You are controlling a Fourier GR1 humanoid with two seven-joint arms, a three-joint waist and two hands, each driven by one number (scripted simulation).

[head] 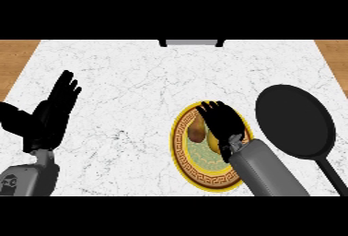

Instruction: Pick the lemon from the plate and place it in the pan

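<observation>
A round plate (185,159) with a yellow patterned rim lies right of the counter's middle. On it rests the lemon (197,131), a yellow-brown lump, partly covered by my right hand (223,123). That hand hovers over the plate's upper half with fingers reaching down and to the left; whether it touches the lemon is hidden. The black pan (294,120) sits just right of the plate, with its handle (333,175) running toward the lower right. My left hand (51,113) rests open at the far left, fingers up.
White marbled counter (129,92) with wooden floor strips at both upper corners. A grey block (192,43) with dark ends sits at the counter's far edge.
</observation>
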